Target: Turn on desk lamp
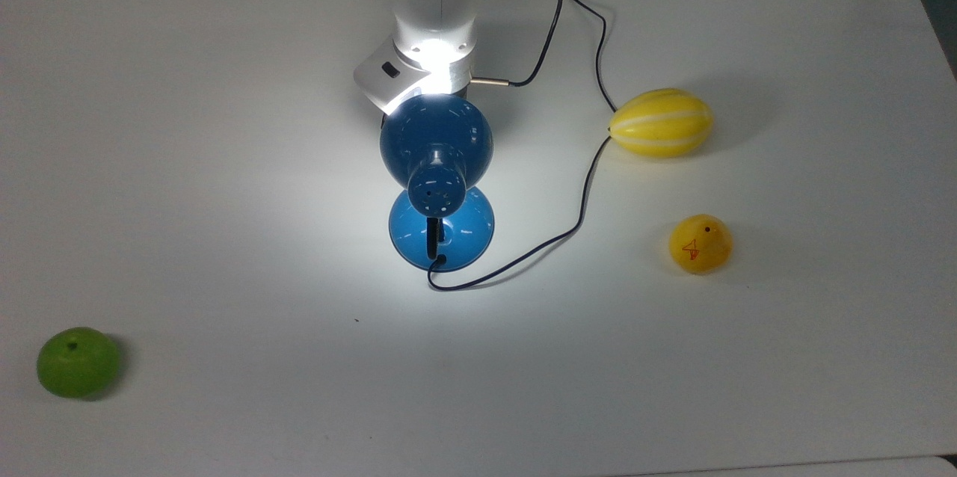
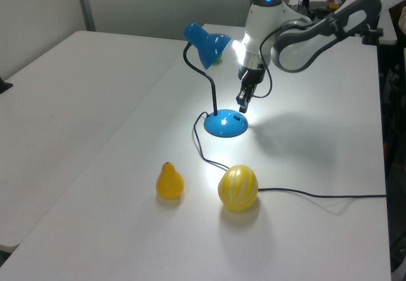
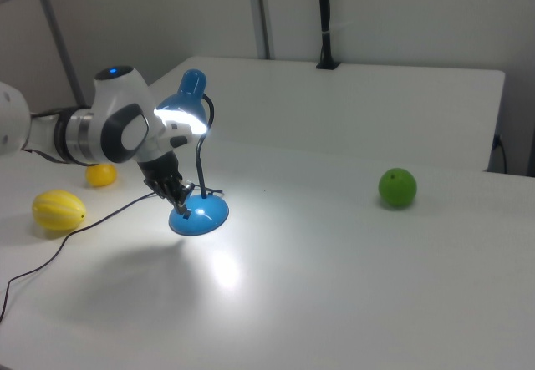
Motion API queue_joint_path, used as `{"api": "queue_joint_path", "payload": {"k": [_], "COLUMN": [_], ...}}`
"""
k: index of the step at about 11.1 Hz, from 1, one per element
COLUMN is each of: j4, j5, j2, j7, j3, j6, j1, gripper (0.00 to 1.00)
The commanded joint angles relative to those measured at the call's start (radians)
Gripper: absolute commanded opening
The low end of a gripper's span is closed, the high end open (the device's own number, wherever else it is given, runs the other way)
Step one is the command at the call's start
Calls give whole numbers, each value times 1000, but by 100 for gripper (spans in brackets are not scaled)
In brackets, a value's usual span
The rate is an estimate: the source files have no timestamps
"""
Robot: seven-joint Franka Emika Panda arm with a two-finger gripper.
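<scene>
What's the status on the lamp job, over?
Gripper just above the lamp base, apart from it. Desk lamp lit, bright pool on the table. Striped yellow melon, yellow pear and green apple all well off to the sides.

1. One glossy blue desk lamp with dome shade point(image 1: 437, 144), lit, frame centre of the top view.
2. One yellow striped melon-shaped fruit point(image 1: 661, 122), right of centre.
3. One small yellow pear-shaped fruit point(image 1: 700, 244), right.
4. One green apple point(image 1: 78, 362), lower left.
5. One white robot arm point(image 2: 298, 30), upper right of the left view.
</scene>
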Motion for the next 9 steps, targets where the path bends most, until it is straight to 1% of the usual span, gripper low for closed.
{"api": "queue_joint_path", "payload": {"k": [1,3,5,6,8,9], "j4": [-17,-17,-14,15,143,186], "j5": [-24,-24,-24,-24,-21,-6], "j2": [-113,-191,-265,-292,-288,-290], "j7": [22,16,15,13,-48,-76], "j3": [5,5,5,5,4,-7], "j6": [-205,-340,-427,-472,-618,-647], "j1": [7,13,13,11,2,1], "gripper": [0,0,0,0,0,0]}}
